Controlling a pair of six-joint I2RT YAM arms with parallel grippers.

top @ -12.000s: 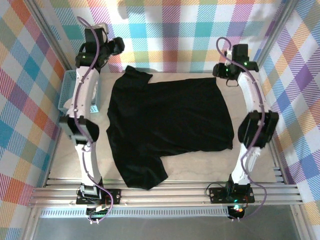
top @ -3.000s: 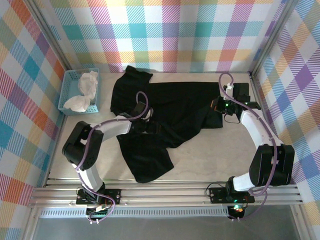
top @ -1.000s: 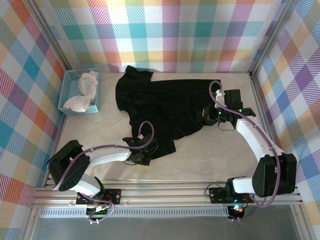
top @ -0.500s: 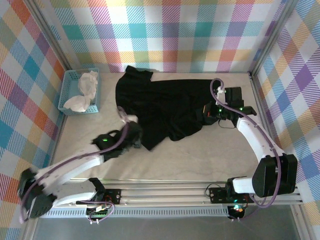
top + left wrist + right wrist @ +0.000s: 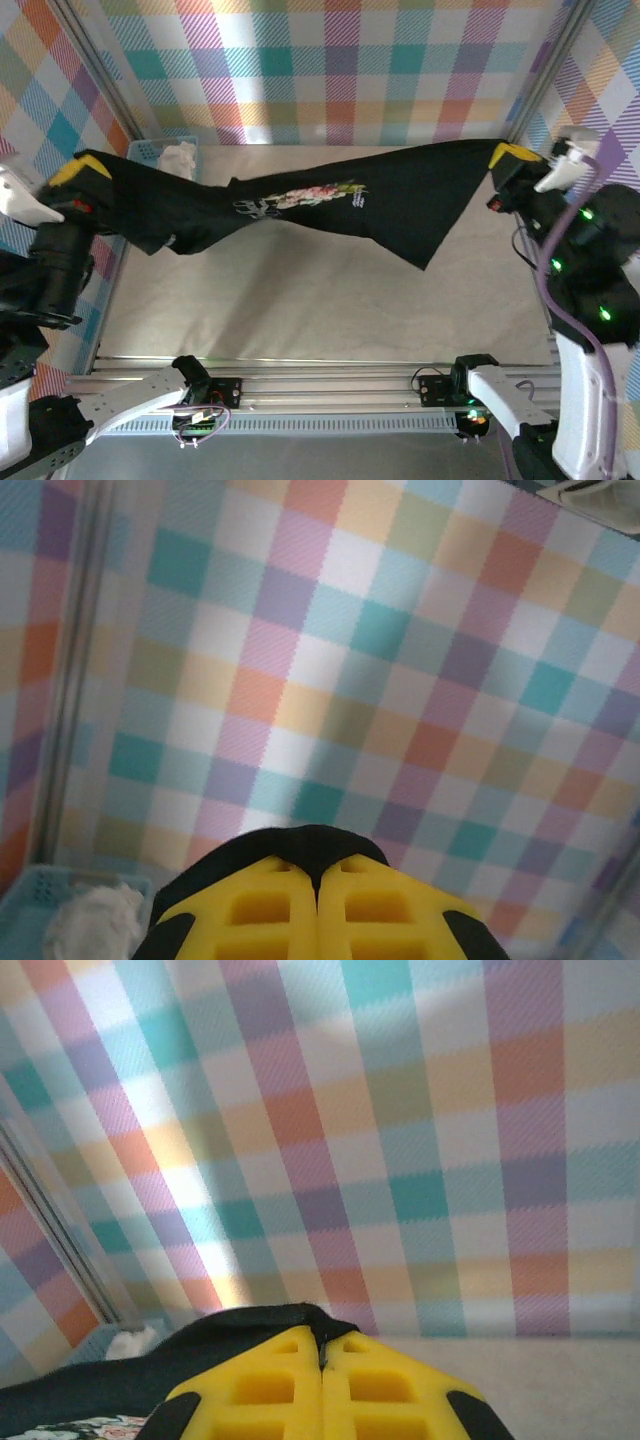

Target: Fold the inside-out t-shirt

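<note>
Top external view: both arms are way up off the table [image 5: 300, 300] now, close to the camera. The left arm [image 5: 50, 275] is reared up at the left edge and the right arm [image 5: 590, 270] at the right edge. The left gripper [image 5: 80, 168] and right gripper [image 5: 512, 155] are spread about as far apart as the enclosure lets them. The t-shirt [image 5: 400, 205] hangs stretched in the air between them like a banner, with the rose print [image 5: 305, 196] facing up, about midway between the grippers. One loose corner droops down below and inboard of the right gripper. On the left wrist cam the left gripper's [image 5: 318, 870] yellow pads are pressed flat together with a lip of black fabric [image 5: 310, 838] pinched at the tips. It's the same on the right wrist cam: the right gripper [image 5: 322, 1345] is clamped tight and the shirt [image 5: 100, 1380] trails off to its left. Room-wise, each gripper sits near its own checked side wall [image 5: 50, 70], so there's not much slack outward. The tabletop under the shirt is bare. The light-blue basket [image 5: 148, 150] with the white cloth [image 5: 180, 156] sits just beyond the left gripper, partly hidden by the shirt. Half a second ago the shirt was still bunched on the table with the left arm down low beside it. Now it's lifted clear and pulled taut.
</note>
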